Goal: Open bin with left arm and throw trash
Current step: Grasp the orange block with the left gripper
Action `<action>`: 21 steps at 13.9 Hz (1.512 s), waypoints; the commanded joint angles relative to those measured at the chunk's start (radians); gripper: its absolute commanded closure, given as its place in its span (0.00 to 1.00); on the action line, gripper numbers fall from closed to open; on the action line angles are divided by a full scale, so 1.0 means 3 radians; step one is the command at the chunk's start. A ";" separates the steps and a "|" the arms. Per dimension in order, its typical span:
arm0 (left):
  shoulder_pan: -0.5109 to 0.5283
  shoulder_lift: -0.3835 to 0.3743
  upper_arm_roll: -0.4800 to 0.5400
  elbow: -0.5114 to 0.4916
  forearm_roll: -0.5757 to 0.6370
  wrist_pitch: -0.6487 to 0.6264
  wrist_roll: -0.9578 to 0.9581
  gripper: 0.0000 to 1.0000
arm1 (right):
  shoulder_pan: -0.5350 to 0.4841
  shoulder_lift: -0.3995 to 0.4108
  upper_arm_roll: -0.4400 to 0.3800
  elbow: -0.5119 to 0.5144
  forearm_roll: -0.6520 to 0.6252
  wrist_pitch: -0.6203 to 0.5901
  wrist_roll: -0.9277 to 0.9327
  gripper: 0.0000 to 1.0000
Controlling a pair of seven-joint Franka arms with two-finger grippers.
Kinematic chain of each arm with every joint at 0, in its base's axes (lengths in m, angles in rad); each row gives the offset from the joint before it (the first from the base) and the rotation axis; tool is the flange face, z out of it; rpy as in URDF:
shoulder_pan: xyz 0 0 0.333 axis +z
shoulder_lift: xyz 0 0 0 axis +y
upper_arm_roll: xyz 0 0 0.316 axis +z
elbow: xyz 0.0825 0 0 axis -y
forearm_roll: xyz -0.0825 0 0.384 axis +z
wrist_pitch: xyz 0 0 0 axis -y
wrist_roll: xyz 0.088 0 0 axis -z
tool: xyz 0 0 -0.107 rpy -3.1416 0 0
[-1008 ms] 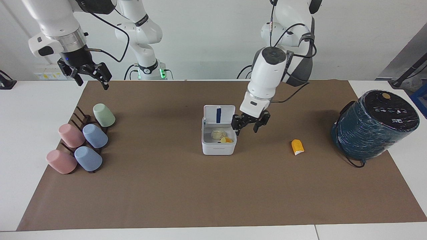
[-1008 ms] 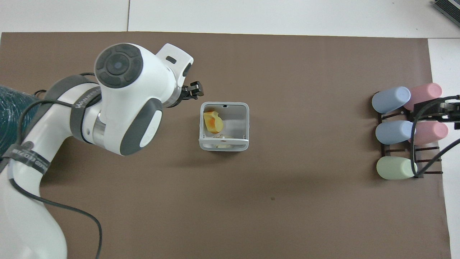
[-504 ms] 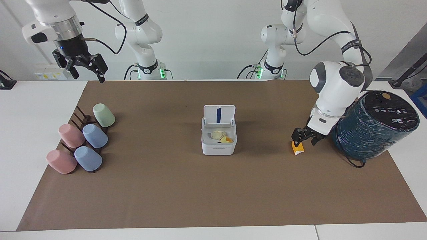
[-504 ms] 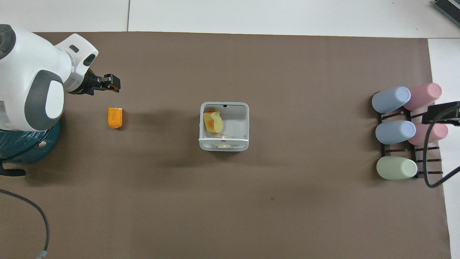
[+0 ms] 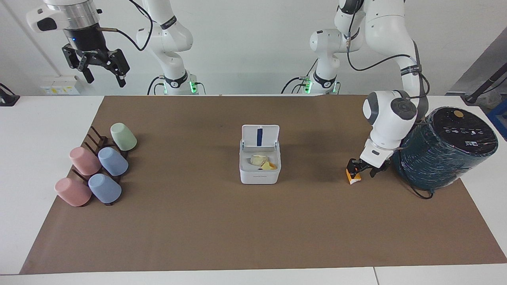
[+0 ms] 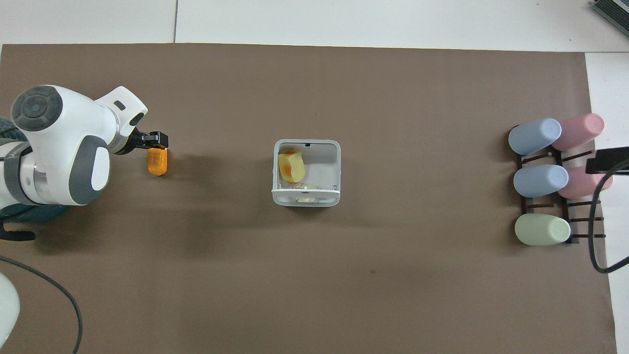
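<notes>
Lowered since 0.5 s ago, the left gripper [image 5: 361,169] now hangs above the orange piece [image 5: 352,177], well off toward the left arm's end of the table from the bin [image 5: 260,168].

Its fingers stand apart above the piece, not yet pinching it; the piece lies on the brown mat [image 5: 253,221], so this looks like the moment before reaching it. The bin sits with its lid [image 5: 260,137] tipped up, 2 scraps already inside, ready for a drop. Parked high over the table edge past the cup rack [image 5: 97,166], away from the bin, the right gripper [image 5: 99,71] waits with fingers spread.
</notes>
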 commanded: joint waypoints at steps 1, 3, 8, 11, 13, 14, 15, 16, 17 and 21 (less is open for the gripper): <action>0.0044 -0.0096 -0.0029 -0.0254 0.0064 0.0174 0.0052 0.19 | 0.0001 -0.0032 -0.0015 -0.0030 0.0059 -0.0029 -0.0099 0.00; 0.0024 -0.0091 -0.0029 -0.0315 0.0064 0.0210 0.0021 0.20 | 0.0001 -0.0032 -0.0015 -0.0030 0.0059 -0.0029 -0.0099 0.00; 0.0003 -0.0055 -0.0034 -0.0485 0.0064 0.0501 0.0021 0.24 | 0.0001 -0.0032 -0.0015 -0.0030 0.0059 -0.0029 -0.0099 0.00; -0.0007 -0.0050 -0.0034 -0.0485 0.0064 0.0496 0.0011 0.57 | 0.0001 -0.0032 -0.0015 -0.0030 0.0059 -0.0029 -0.0099 0.00; -0.0007 -0.0050 -0.0034 -0.0449 0.0064 0.0456 0.0011 0.85 | 0.0001 -0.0032 -0.0015 -0.0030 0.0059 -0.0029 -0.0099 0.00; -0.0012 -0.0050 -0.0034 -0.0423 0.0064 0.0445 0.0011 0.96 | 0.0001 -0.0032 -0.0015 -0.0030 0.0054 -0.0029 -0.0099 0.00; -0.0012 -0.0045 -0.0034 -0.0373 0.0064 0.0400 0.0016 1.00 | 0.0001 -0.0032 -0.0015 -0.0030 0.0059 -0.0029 -0.0099 0.00; -0.0017 -0.0030 -0.0034 -0.0240 0.0064 0.0263 0.0006 1.00 | 0.0001 -0.0032 -0.0015 -0.0030 0.0059 -0.0029 -0.0099 0.00; -0.0058 0.0011 -0.0034 -0.0052 0.0064 0.0059 -0.0055 1.00 | 0.0001 -0.0032 -0.0015 -0.0030 0.0059 -0.0029 -0.0099 0.00; -0.0348 0.0047 -0.0039 0.0552 0.0028 -0.0612 -0.0606 1.00 | 0.0001 -0.0032 -0.0015 -0.0030 0.0054 -0.0029 -0.0099 0.00</action>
